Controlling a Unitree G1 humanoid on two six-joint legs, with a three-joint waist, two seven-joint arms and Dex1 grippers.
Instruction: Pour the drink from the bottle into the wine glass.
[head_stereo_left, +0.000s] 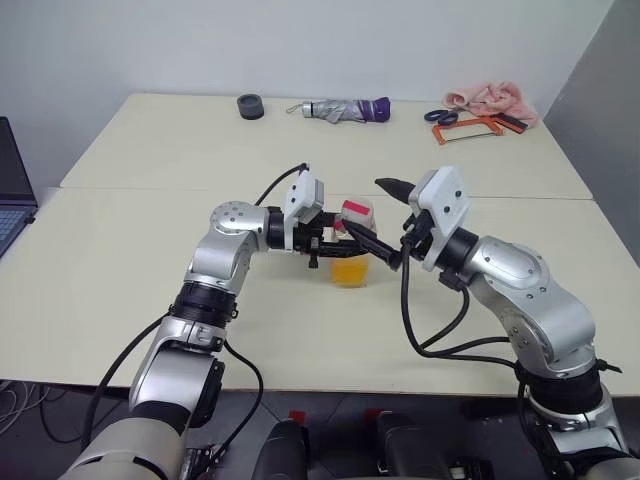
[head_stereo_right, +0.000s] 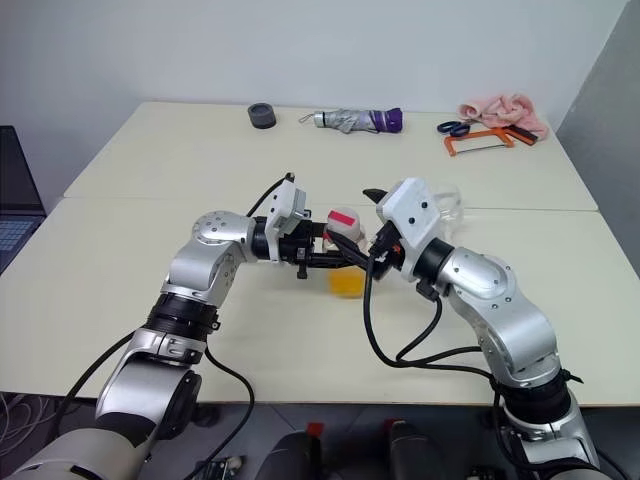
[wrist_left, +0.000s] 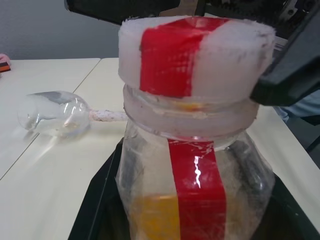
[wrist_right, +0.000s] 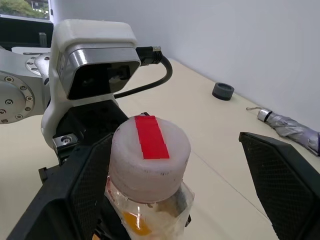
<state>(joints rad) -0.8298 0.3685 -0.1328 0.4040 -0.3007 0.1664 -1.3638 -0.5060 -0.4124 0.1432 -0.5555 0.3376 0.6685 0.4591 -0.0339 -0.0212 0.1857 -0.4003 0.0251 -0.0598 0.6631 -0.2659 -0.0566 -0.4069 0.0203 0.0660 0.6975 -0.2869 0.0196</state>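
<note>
One bottle (head_stereo_left: 351, 250), one wine glass (wrist_left: 52, 113), one umbrella (head_stereo_left: 345, 109), one tape roll (head_stereo_left: 250, 105), one pair of scissors (head_stereo_left: 440, 116).

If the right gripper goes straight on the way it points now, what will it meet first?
Most likely the bottle's cap: the right gripper has its jaws open on either side of it, with the left gripper shut on the bottle just beyond. Depth is unclear.

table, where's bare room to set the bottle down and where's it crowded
The near left of the table, between the laptop and the left gripper, is bare. So is the middle stretch behind the bottle. The far edge is crowded: tape roll, umbrella, scissors, pink cloth. The wine glass lies on its side beside the bottle.
</note>
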